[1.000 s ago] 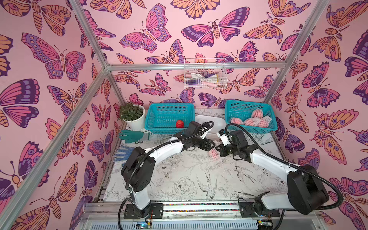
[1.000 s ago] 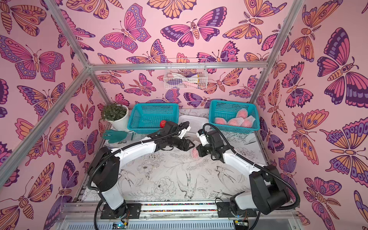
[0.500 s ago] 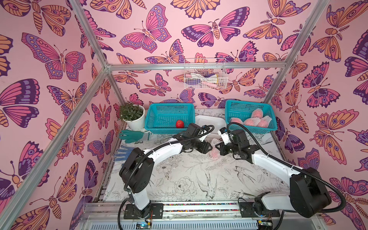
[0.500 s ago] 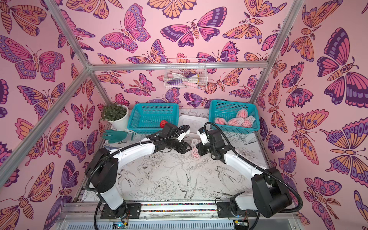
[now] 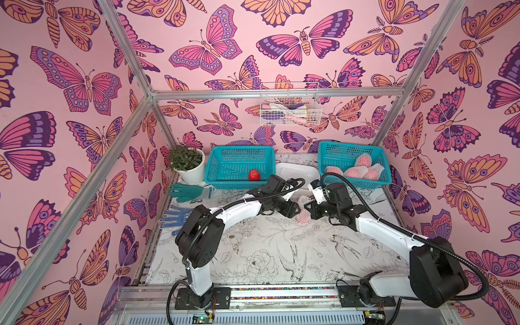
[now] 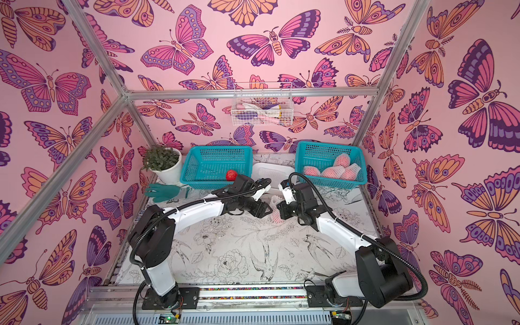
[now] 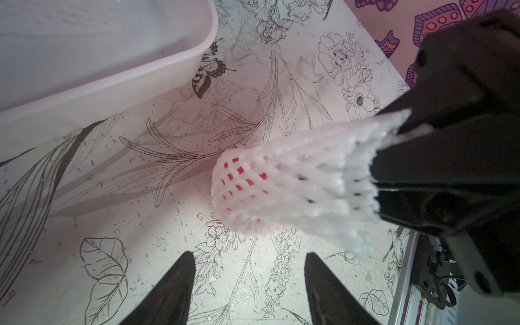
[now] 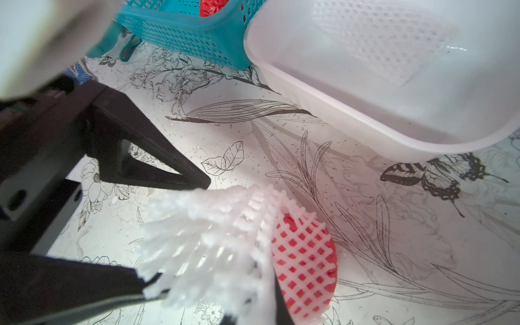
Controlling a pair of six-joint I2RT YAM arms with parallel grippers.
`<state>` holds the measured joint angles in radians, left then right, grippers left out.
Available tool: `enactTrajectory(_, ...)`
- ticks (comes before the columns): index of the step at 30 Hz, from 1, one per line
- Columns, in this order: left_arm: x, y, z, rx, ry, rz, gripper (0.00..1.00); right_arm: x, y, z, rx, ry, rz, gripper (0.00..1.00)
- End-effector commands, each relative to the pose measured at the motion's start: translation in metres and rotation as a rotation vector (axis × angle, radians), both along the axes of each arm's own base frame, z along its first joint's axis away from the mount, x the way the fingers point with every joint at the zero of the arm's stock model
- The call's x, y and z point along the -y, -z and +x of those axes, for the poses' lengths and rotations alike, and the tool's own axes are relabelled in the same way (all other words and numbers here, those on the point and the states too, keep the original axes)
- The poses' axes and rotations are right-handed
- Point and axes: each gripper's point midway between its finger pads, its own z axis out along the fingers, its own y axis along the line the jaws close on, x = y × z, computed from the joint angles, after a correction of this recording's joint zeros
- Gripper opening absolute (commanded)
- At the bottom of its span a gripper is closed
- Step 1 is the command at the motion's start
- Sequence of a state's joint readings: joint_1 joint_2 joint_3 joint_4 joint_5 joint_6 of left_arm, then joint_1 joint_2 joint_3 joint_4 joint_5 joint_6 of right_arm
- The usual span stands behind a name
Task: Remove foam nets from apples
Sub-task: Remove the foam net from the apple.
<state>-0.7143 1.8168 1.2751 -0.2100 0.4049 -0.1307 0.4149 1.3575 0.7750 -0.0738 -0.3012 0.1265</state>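
Observation:
A red apple (image 8: 304, 259) hangs in a white foam net (image 8: 213, 239) just above the table, seen in both top views (image 5: 305, 213) (image 6: 277, 213). My right gripper (image 5: 309, 209) is shut on the net's loose, flared end (image 7: 365, 168). The apple (image 7: 242, 180) shows red through the mesh at the net's far end. My left gripper (image 7: 247, 256) is open with only the tablecloth between its fingers. It sits just left of the net in a top view (image 6: 267, 209). A bare apple (image 5: 254, 175) lies in the left teal basket (image 5: 239, 147). Several netted apples (image 5: 357, 171) fill the right basket (image 5: 351, 144).
A white tub (image 5: 306, 171) stands between the baskets, close behind both grippers, with a flat foam net (image 8: 380, 42) inside. A potted plant (image 5: 187, 161), a green glove (image 5: 187, 192) and a blue glove (image 5: 177, 216) lie along the left side.
My left gripper has edged a little closer to the netted apple. The right gripper keeps its hold on the net in nearly the same spot.

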Motion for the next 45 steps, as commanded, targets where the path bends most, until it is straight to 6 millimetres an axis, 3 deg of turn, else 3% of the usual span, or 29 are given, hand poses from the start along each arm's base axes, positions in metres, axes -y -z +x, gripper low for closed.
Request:
enactTrajectory(1,-0.009,-0.007,-0.005,0.036,0.001,0.013,0.64,0.006,-0.018,0.008,0.052,0.035,-0.026,0.0)
enactTrajectory(13,-0.014,-0.005,-0.009,0.033,-0.008,0.023,0.64,0.025,-0.026,0.014,0.079,0.11,-0.054,0.0)
enactTrajectory(30,-0.018,-0.003,-0.012,0.031,-0.011,0.03,0.64,0.021,-0.039,0.011,0.083,0.085,-0.039,0.0)
enactTrajectory(38,-0.018,-0.001,-0.012,0.027,-0.011,0.035,0.64,0.026,-0.024,-0.001,0.028,0.08,-0.064,0.0)
enactTrajectory(45,-0.018,0.001,-0.012,0.024,-0.01,0.037,0.64,0.032,-0.015,0.001,0.014,0.108,-0.096,0.0)
